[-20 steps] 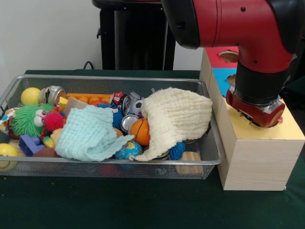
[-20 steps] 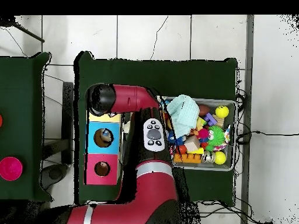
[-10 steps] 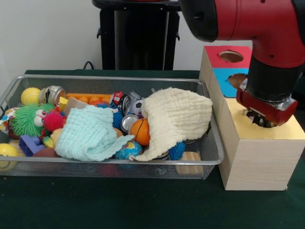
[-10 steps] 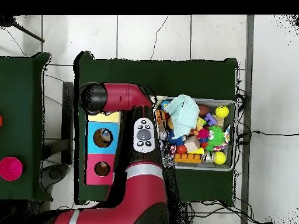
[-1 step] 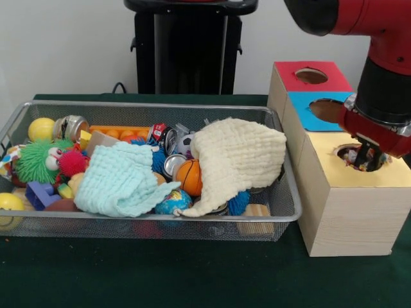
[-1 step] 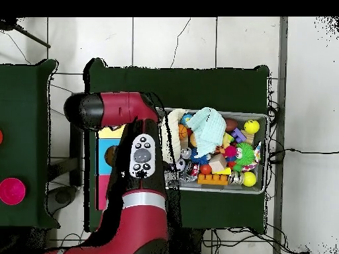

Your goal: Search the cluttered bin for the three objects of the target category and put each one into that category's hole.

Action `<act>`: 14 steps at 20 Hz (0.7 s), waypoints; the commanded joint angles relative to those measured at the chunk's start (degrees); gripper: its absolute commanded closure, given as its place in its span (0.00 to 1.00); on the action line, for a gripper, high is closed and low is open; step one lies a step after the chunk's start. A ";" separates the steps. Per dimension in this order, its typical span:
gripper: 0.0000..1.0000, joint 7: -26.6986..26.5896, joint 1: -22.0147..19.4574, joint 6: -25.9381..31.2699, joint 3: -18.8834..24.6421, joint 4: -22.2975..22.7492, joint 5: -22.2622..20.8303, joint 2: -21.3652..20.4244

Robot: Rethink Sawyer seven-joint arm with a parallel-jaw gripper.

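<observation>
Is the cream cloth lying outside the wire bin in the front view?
No. The cream cloth lies inside the wire bin, draped over the toys at its end nearest the wooden box.

Dark green table (image 5: 192, 276) is carrying two things side by side: wire mesh bin (image 5: 282, 215) full of clutter, and wooden box (image 5: 350, 215) with red, blue, yellow tops sitting just beside it.
</observation>
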 commanded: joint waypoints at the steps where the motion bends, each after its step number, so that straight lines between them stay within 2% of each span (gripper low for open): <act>1: 1.00 10.86 0.84 3.55 0.29 -1.78 3.42 -0.79; 13: 1.00 10.26 1.50 2.76 -1.35 -1.79 3.29 -0.04; 14: 0.00 10.40 1.46 3.11 -1.43 -1.89 3.80 0.07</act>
